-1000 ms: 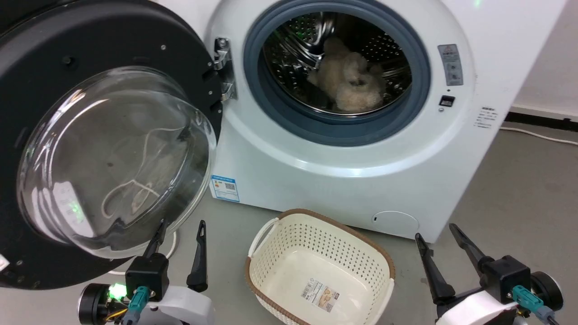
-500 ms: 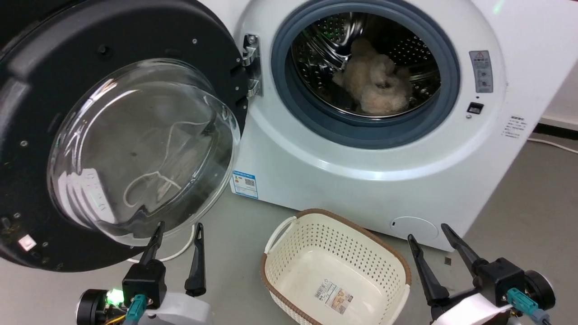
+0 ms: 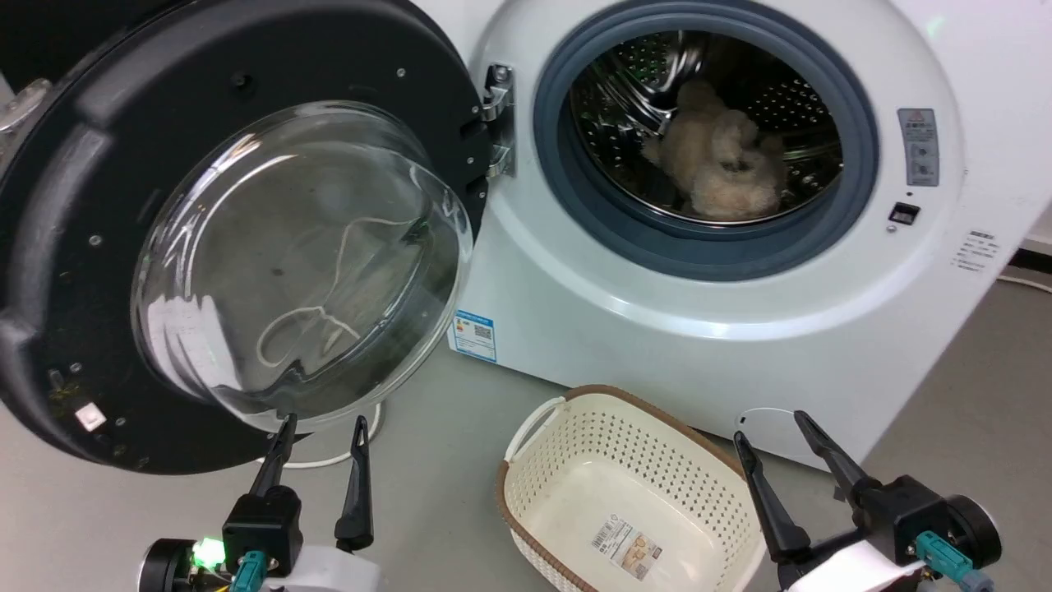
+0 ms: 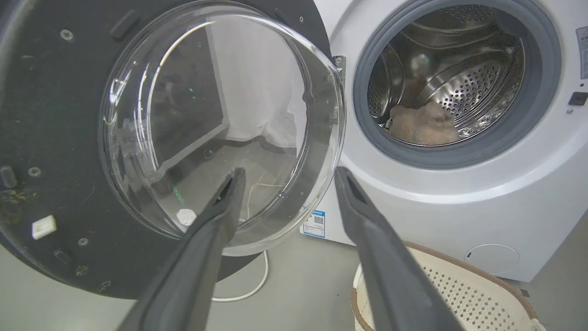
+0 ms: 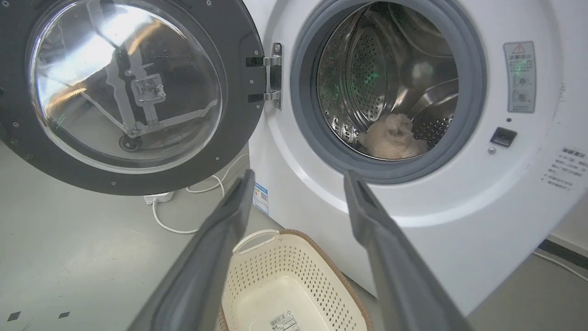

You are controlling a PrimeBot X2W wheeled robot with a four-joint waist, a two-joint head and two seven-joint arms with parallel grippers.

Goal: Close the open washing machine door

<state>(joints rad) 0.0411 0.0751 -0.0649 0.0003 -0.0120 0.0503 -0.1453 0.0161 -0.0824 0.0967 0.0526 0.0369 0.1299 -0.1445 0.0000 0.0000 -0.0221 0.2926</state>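
While the washing machine door [image 3: 74, 247] stands open, left fingers [image 3: 356, 485] and right fingers [image 3: 763, 501] are spread, gripping nothing.

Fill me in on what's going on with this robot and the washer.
The robot faces a washing machine whose door hangs wide open. Both grippers are open and empty: the left gripper is low, just before the door's glass bowl, the right gripper beside the empty basket on the floor. A fluffy beige item lies in the drum. The door is not yet closed.
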